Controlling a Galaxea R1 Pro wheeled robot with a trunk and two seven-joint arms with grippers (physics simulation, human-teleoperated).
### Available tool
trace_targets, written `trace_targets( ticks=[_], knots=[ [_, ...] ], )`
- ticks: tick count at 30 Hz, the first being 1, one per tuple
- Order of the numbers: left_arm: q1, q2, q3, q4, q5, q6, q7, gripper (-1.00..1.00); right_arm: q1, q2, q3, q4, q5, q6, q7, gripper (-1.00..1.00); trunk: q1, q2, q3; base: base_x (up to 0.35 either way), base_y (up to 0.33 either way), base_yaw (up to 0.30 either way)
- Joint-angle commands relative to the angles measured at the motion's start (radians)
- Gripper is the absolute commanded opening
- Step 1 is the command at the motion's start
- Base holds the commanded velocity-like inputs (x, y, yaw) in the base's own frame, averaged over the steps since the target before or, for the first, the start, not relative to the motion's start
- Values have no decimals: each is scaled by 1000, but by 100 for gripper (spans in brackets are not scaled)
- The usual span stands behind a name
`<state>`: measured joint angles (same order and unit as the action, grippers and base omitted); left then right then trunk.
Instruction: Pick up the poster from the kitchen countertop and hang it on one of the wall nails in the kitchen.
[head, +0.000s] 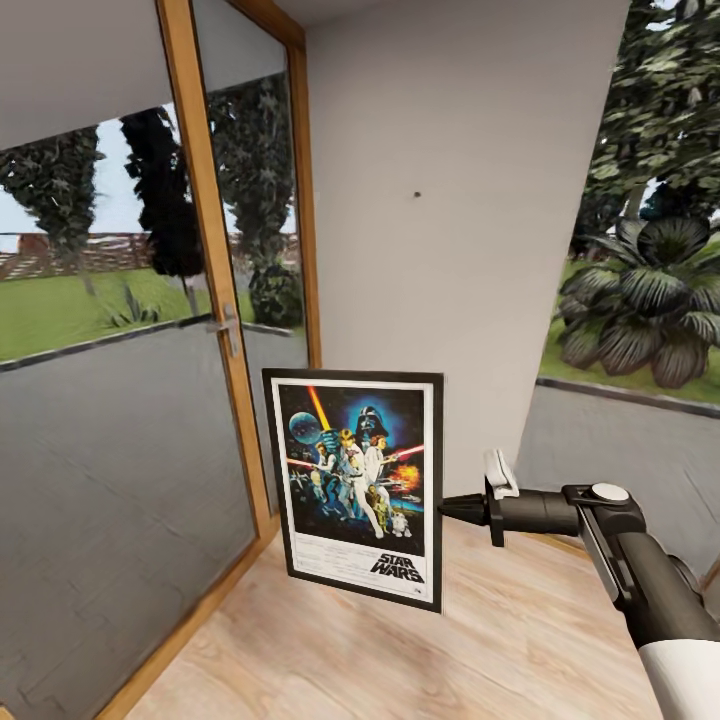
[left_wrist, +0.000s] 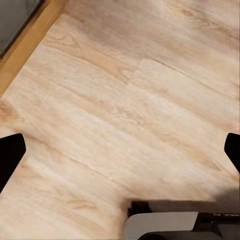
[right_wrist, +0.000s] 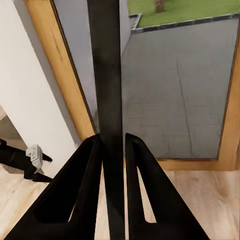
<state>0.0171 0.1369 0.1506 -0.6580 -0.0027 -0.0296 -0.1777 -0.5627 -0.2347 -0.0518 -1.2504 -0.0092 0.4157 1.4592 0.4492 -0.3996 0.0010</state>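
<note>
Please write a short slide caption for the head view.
Right tool holds the Star Wars poster upright below the wall nail.

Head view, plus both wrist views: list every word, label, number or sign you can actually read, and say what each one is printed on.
"STAR WARS": black title at the lower right of the poster, which the right pincer holds by its right edge.
The fine credit lines above that title are too small to read.
The wrist views show no text: wooden floor in the left one, the poster's dark edge between the pincer fingers in the right one.

Head view faces wall (head: 450, 250), left wrist down at floor (left_wrist: 125, 100)
</note>
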Motion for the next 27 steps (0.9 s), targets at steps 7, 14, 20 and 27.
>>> trace_targets(
  ticks=[7, 14, 20, 27],
  knots=[
    [1, 0, 3, 0, 0, -1, -6, 100, 0, 0, 0, 0, -2, 14, 6, -100, 1, 0, 1, 222, 290, -60],
    [0, 0, 4, 0, 0, -2, -6, 100, 0, 0, 0, 0, -2, 15, 6, -100, 1, 0, 4, 222, 290, -246],
    [0, 1, 4, 0, 0, -3, -6, 100, 0, 0, 0, 0, -2, 15, 6, -100, 1, 0, 8, 222, 289, -286],
    [0, 1, 4, 0, 0, -3, -6, 100, 0, 0, 0, 0, -2, 15, 6, -100, 1, 0, 13, 222, 289, -291]
  ],
)
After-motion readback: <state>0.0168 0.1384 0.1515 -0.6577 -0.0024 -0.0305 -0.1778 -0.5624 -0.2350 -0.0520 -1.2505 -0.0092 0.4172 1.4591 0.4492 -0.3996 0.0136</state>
